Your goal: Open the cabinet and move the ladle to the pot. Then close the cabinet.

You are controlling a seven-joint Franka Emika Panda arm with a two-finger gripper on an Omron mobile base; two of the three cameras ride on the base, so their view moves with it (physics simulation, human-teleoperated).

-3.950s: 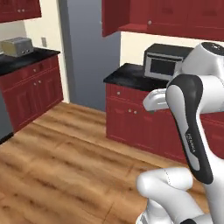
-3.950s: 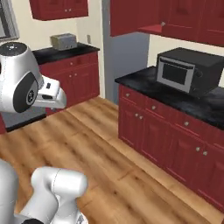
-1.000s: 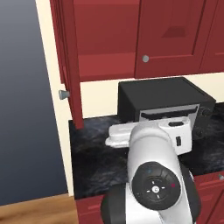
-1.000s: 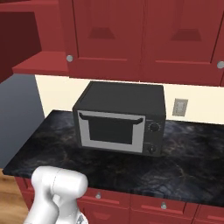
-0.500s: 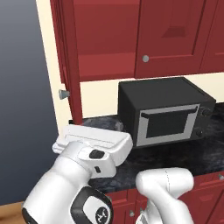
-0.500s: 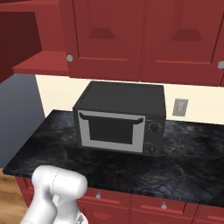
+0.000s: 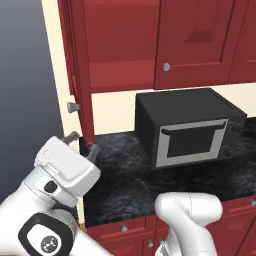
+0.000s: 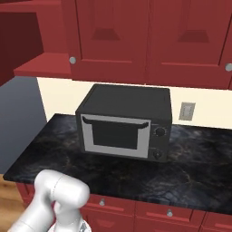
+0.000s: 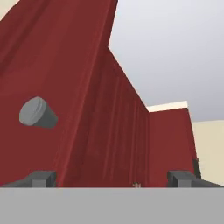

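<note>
We hold our tool (image 7: 82, 144) spread wide just below the knob (image 7: 73, 107) of the cabinet's swung-out left door (image 7: 80, 75), likely lining up to push it shut.

Cabinet (image 7: 150, 45): dark red doors, small silver knobs (image 7: 166, 67). Swung-out door (image 9: 78, 109) ahead of the pincer: same dark red, grey knob (image 9: 37, 113). Microwave (image 8: 124, 122): black casing, silver-grey door frame, dark window. Table (image 8: 190, 172): black, marbled with faint grey veining. Wall (image 8: 204, 113): pale cream. Drawer fronts (image 8: 149, 210) below: dark red, silver knobs.
</note>
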